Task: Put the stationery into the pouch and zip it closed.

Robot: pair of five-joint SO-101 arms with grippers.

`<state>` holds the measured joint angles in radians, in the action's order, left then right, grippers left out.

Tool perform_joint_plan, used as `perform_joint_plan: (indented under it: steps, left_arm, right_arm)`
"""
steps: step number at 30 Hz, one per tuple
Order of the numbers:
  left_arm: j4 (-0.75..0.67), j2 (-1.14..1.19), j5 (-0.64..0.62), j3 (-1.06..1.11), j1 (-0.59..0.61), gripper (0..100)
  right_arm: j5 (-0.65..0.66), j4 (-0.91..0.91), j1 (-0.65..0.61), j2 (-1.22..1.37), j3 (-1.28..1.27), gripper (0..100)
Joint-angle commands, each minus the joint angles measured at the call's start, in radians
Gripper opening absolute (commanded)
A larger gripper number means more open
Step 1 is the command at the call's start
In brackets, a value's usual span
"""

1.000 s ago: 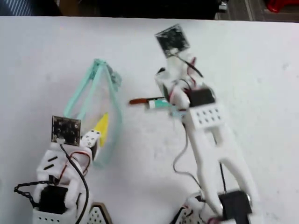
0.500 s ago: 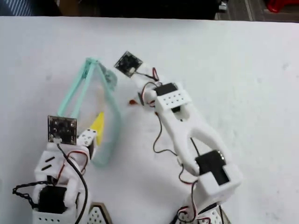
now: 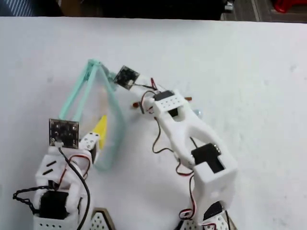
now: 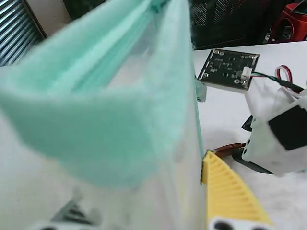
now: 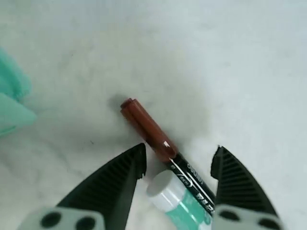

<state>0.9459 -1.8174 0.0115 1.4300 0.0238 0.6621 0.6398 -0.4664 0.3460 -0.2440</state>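
On the left half of the white bench point(image 3: 249, 72): a flat pouch of clear plastic edged in soft mint-green fabric point(image 3: 95, 108). Mouth gaping in a long narrow wedge, pointed end towards the far edge, blunt end towards the near edge. Zip undone. Clamped on that near end by the left hand point(image 3: 100, 134), one ribbed yellow finger point(image 4: 225, 189) flat against the clear wall. Fuzzy mint hem bulging close in the left wrist view.

Near the middle of the bench, close to the pouch but apart from it: a slim black pen with a smooth brown cap point(image 5: 148, 127), lying flat, cap end towards the pouch. Alongside it, touching, a stubby cylinder with a round white end and a teal body point(image 5: 175, 199).

Low over both, the right hand point(image 5: 180, 153), spread wide, black ridged fingers point(image 5: 117, 177) on either side of pen and cylinder. Probably gripping nothing, though contact at the pads is hard to judge. Both pieces of stationery outside the pouch, resting on the matte, faintly mottled bench top.
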Motion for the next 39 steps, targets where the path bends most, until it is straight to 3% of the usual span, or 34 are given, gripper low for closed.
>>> perform_joint_plan:
  steps: [1,6,11,13,21,29,33,39]
  left_arm:
    - [-0.032,-0.008,0.005,-0.006,0.007,22]
    - [-0.032,-0.008,0.005,-0.006,0.007,22]
    - [-0.032,-0.008,0.005,-0.006,0.007,22]
    - [-0.032,-0.008,0.005,-0.006,0.007,22]
    - [-0.032,-0.008,0.005,-0.005,0.002,22]
    - [-0.025,-0.008,0.009,-0.003,-0.079,23]
    - [0.005,-0.008,0.005,-0.009,-0.102,31]
    - [0.057,-0.008,0.005,-0.051,-0.108,32]
  right_arm:
    - [0.011,-0.008,-0.002,0.03,0.081,21.2]
    - [0.009,-0.005,0.035,0.157,0.19,20.6]
    - [0.011,0.113,0.035,0.214,0.302,0.4]
    - [0.011,0.18,0.039,0.214,0.345,4.3]
    - [0.0,0.398,0.153,0.174,0.6,1.5]
    - [0.0,0.581,0.197,-0.085,0.687,1.5]
    - [-0.002,0.648,0.185,-0.259,0.686,1.5]
    - [-0.175,0.72,0.137,-0.544,0.686,1.5]
